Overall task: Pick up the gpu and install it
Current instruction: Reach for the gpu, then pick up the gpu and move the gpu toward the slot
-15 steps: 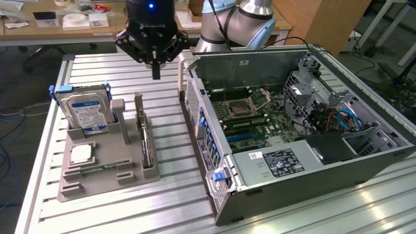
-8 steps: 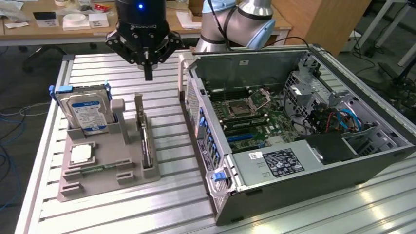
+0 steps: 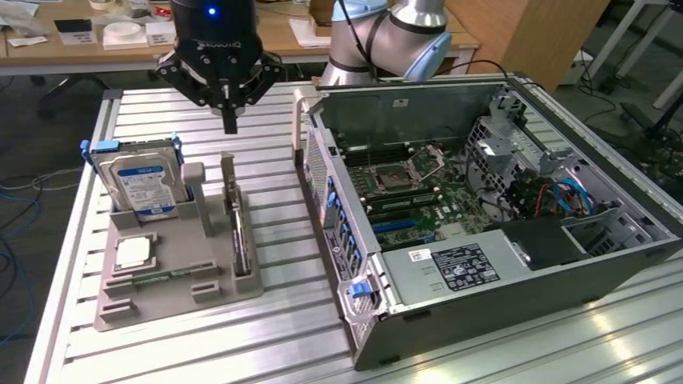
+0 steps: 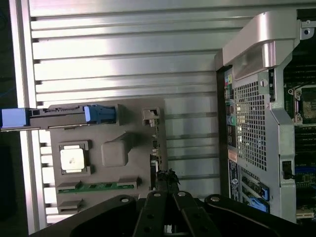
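Exterior view high, oblique; wrist view close, straight down; shared grey tray (image 3: pixel 160 298) (image 4: pixel 111 150).

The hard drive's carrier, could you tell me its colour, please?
Blue; the carrier shows best in the exterior view.

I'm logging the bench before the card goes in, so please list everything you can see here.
table: one, silver slatted, under everything
parts holder: one, grey, on the table, exterior view's left
hard drive: one, silver with blue-white label, upright in the holder
gpu: one, dark, edge-on in the holder's slot
processor chip: one, silvery, flat in the holder
memory stick: one, green, on its long edge in the holder
computer case: one, grey, open, exterior view's right
desk: one, wooden, behind the table
arm: one, silver-grey, behind the case
claw: one, black, shut and empty, above the holder
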`<act>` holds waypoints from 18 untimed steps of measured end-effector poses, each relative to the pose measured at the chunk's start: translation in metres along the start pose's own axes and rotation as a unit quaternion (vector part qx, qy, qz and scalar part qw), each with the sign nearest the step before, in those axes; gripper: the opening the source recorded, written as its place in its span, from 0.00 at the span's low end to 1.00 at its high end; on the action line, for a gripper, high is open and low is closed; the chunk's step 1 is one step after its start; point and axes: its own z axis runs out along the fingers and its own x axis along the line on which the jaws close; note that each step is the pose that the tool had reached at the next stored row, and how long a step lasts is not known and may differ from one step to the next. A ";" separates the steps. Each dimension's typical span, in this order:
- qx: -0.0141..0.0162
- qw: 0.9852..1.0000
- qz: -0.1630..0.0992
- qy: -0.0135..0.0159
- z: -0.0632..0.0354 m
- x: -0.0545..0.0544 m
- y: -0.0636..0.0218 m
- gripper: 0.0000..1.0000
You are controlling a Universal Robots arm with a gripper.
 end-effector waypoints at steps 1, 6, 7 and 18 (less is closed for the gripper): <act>0.000 1.000 0.000 0.000 0.0001 0.002 -0.0001 0.11; 0.000 1.000 0.000 0.001 0.0006 0.012 -0.0009 0.11; 0.000 1.000 0.000 0.002 0.0007 0.013 -0.0011 0.11; 0.000 1.000 0.000 0.002 0.0011 0.019 -0.0015 0.11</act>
